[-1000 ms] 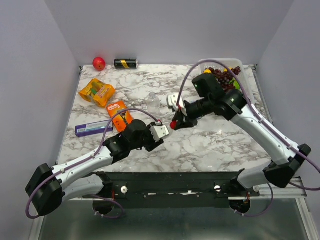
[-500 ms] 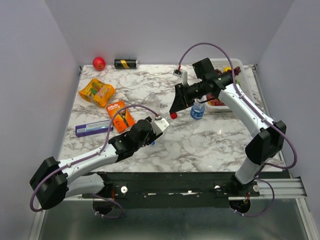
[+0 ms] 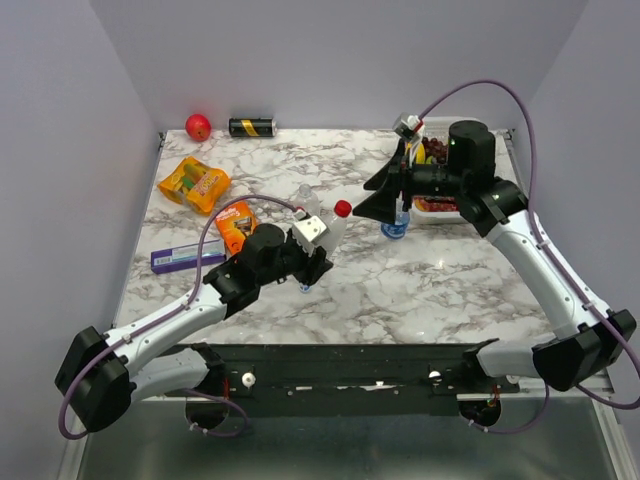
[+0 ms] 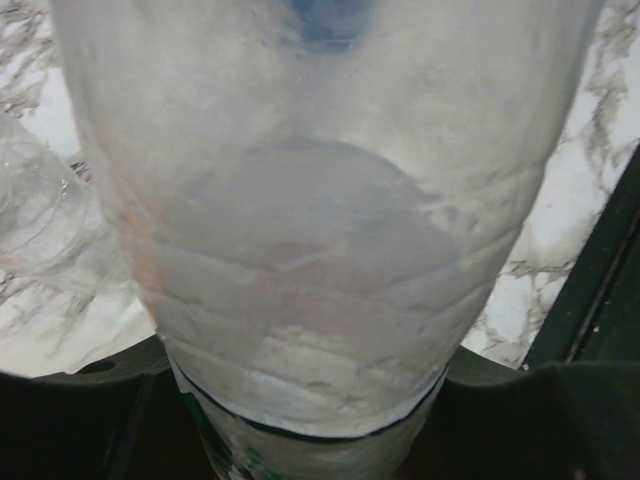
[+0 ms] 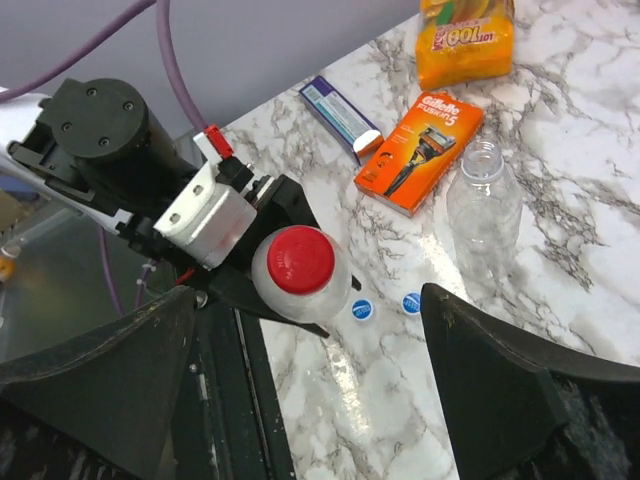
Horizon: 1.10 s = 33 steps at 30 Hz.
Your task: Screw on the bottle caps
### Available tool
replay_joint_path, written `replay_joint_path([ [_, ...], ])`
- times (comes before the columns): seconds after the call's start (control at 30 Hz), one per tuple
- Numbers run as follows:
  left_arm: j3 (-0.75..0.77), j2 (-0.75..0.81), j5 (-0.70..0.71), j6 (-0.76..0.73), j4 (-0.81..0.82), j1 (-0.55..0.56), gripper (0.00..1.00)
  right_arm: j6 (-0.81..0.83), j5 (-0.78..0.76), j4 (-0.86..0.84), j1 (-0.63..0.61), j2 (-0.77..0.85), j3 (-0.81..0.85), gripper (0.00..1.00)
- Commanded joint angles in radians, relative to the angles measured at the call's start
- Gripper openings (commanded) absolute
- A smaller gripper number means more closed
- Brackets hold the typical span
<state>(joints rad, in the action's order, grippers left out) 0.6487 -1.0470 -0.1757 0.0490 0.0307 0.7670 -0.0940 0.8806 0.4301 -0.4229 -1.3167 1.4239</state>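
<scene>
My left gripper is shut on a clear bottle that tilts up over the table's middle. Its body fills the left wrist view. A red cap sits on that bottle's neck. To the right of it my right gripper hangs open with nothing between its fingers. Two blue caps lie on the marble below the held bottle. A plain uncapped bottle stands behind them. A blue-labelled bottle stands under the right gripper.
An orange razor pack, a blue box and an orange snack pack lie at the left. A red ball and a black-and-gold can sit at the back edge. A white tray with fruit stands back right.
The right gripper let go of the red cap, opened wide and drew back to the right. The cap stays on the bottle, which the left gripper has raised more upright.
</scene>
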Motion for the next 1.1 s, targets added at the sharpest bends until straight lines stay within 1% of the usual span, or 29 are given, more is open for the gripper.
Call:
replay_joint_path([
  [0.0, 0.051, -0.025, -0.169, 0.086, 0.097, -0.020, 0.00, -0.007, -0.018, -0.119, -0.043, -0.026, -0.049, 1.00],
  [0.1, 0.063, -0.028, -0.186, 0.092, 0.107, -0.021, 0.00, -0.021, -0.054, -0.120, -0.054, -0.045, -0.042, 1.00],
  [0.27, 0.072, -0.033, -0.226, 0.084, 0.103, -0.020, 0.00, -0.049, -0.038, -0.181, -0.068, -0.065, -0.040, 1.00],
  [0.37, 0.077, -0.036, -0.246, 0.083, 0.104, -0.021, 0.00, -0.059, -0.034, -0.206, -0.086, -0.084, -0.039, 0.94],
  [0.4, 0.077, -0.036, -0.249, 0.080, 0.104, -0.021, 0.00, -0.073, -0.025, -0.215, -0.088, -0.087, -0.042, 0.87],
  [0.47, 0.078, -0.036, -0.257, 0.075, 0.106, -0.021, 0.00, -0.081, -0.009, -0.240, -0.096, -0.093, -0.046, 0.77],
  [0.5, 0.080, -0.038, -0.261, 0.074, 0.106, -0.021, 0.00, -0.078, -0.009, -0.241, -0.099, -0.093, -0.049, 0.66],
  [0.57, 0.078, -0.041, -0.277, 0.071, 0.110, -0.021, 0.00, -0.078, -0.002, -0.257, -0.103, -0.090, -0.054, 0.57],
  [0.6, 0.075, -0.042, -0.278, 0.071, 0.115, -0.021, 0.00, -0.072, 0.000, -0.257, -0.105, -0.085, -0.054, 0.46],
  [0.67, 0.074, -0.045, -0.278, 0.075, 0.123, -0.021, 0.00, -0.058, -0.014, -0.235, -0.106, -0.076, -0.051, 0.34],
  [0.7, 0.074, -0.047, -0.277, 0.077, 0.124, -0.021, 0.01, -0.020, -0.043, -0.213, -0.106, -0.069, -0.037, 0.23],
  [0.73, 0.074, -0.048, -0.275, 0.075, 0.124, -0.021, 0.17, 0.009, -0.058, -0.186, -0.106, -0.061, -0.031, 0.21],
  [0.77, 0.074, -0.048, -0.265, 0.071, 0.118, -0.023, 0.50, 0.040, -0.074, -0.125, -0.105, -0.034, -0.025, 0.19],
  [0.8, 0.074, -0.047, -0.234, 0.065, 0.112, -0.021, 0.61, 0.083, -0.094, -0.093, -0.099, -0.018, -0.019, 0.18],
  [0.83, 0.072, -0.044, -0.223, 0.061, 0.106, -0.021, 0.69, 0.127, -0.097, -0.061, -0.080, -0.001, -0.011, 0.17],
  [0.87, 0.069, -0.036, -0.213, 0.049, 0.083, -0.021, 0.88, 0.149, -0.101, 0.014, -0.067, 0.020, -0.010, 0.16],
  [0.9, 0.068, -0.030, -0.202, 0.034, 0.071, -0.021, 0.94, 0.193, -0.106, 0.054, -0.048, 0.064, -0.011, 0.14],
  [0.97, 0.052, -0.007, -0.176, -0.001, 0.032, -0.024, 0.99, 0.240, -0.118, 0.167, 0.005, 0.123, -0.028, 0.13],
  [1.0, 0.045, 0.002, -0.171, -0.009, 0.023, -0.029, 0.99, 0.293, -0.135, 0.208, 0.022, 0.182, -0.036, 0.12],
  [1.07, 0.025, 0.022, -0.162, -0.024, -0.003, -0.032, 0.99, 0.339, -0.153, 0.310, 0.070, 0.232, -0.065, 0.11],
])
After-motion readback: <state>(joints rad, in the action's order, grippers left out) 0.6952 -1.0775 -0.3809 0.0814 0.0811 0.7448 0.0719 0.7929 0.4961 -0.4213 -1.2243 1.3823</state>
